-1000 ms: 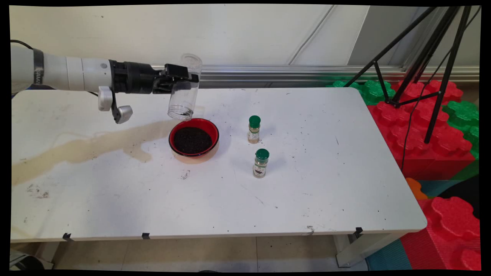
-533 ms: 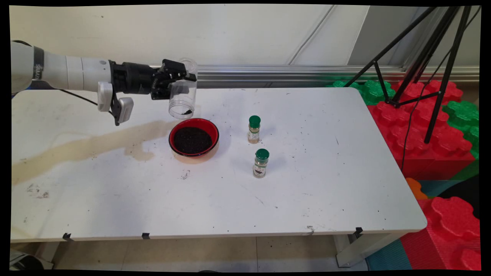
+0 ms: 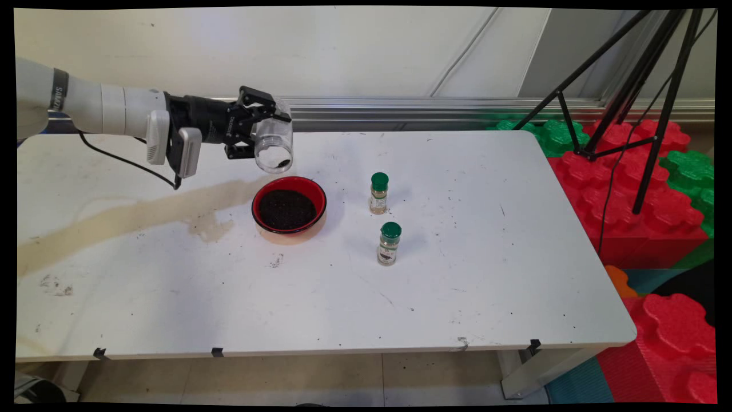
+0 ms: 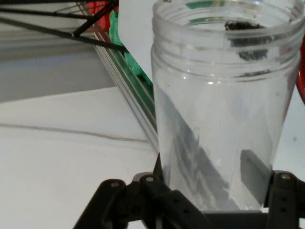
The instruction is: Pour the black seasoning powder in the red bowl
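Clear plastic jar (image 3: 274, 144) clamped between the gripper's (image 3: 264, 127) black fingers, held in the air just above and behind the red bowl (image 3: 289, 206), not touching it. Jar tilted, threaded open mouth pointing down and toward the near side. No lid on it. Nearly empty; a small dark clump sits stuck at the inside of the rim, visible in the hand view too (image 4: 240, 26). Bowl sits upright on the white table (image 3: 486, 274), black rim, filled with dark granular material almost to the top, surface roughly level.
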You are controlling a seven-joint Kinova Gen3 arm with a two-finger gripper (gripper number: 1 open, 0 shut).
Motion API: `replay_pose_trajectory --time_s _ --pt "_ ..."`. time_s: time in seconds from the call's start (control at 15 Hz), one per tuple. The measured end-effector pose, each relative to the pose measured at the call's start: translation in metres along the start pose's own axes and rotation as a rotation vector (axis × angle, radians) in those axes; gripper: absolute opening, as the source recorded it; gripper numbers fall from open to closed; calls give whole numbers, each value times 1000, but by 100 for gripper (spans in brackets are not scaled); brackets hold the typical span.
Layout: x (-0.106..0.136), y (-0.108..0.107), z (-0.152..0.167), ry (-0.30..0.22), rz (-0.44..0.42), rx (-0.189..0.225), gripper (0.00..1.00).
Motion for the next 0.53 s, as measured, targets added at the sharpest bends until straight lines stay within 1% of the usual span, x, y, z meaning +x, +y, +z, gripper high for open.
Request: replay_pose_trajectory --time_s 0.2,0.4,0.53 --pt "-1 0 1 7 -148 -11 0" --pt "-1 0 1 13 -271 -22 0" --pt "-1 0 2 18 -379 -32 0"
